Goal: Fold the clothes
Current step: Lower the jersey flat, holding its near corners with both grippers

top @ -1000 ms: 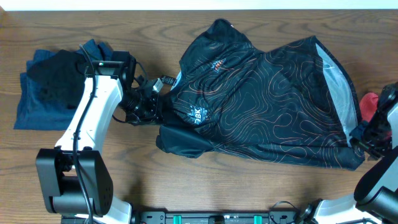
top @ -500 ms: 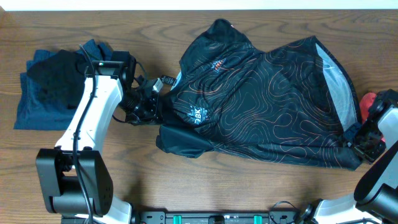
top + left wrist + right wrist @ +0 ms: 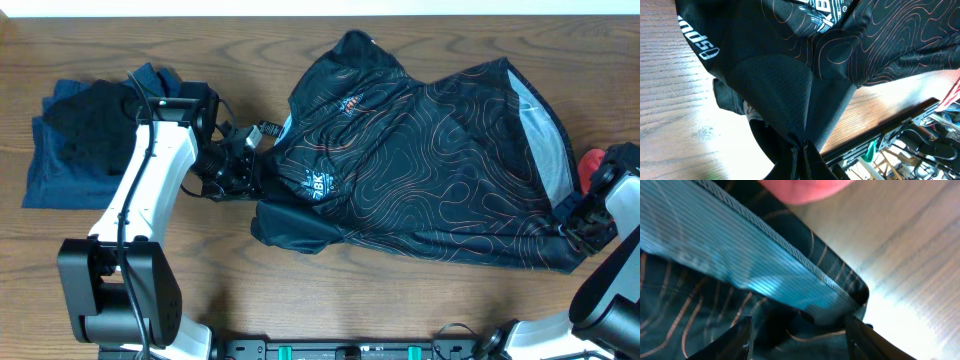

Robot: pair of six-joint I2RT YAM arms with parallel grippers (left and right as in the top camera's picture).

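Observation:
The black shirt point(image 3: 430, 170) with thin orange contour lines lies spread across the table's middle and right. My left gripper point(image 3: 245, 168) is at its left side, shut on a bunched fold of the black cloth point(image 3: 790, 95); in the left wrist view the left gripper point(image 3: 803, 146) has its jaws pressed together on that cloth. My right gripper point(image 3: 583, 226) is at the shirt's lower right corner. In the right wrist view the right gripper point(image 3: 800, 340) stands open, its fingers point(image 3: 740, 337) set either side of the grey-blue hem corner point(image 3: 805, 292).
A folded pile of dark blue and black clothes point(image 3: 75, 140) lies at the far left. A red-pink object point(image 3: 594, 166) sits by the right table edge, just behind my right arm. The robot's base rail point(image 3: 350, 350) runs along the front edge.
My right gripper has shifted a little down and in onto the shirt's lower right corner. The left arm and the shirt have not moved.

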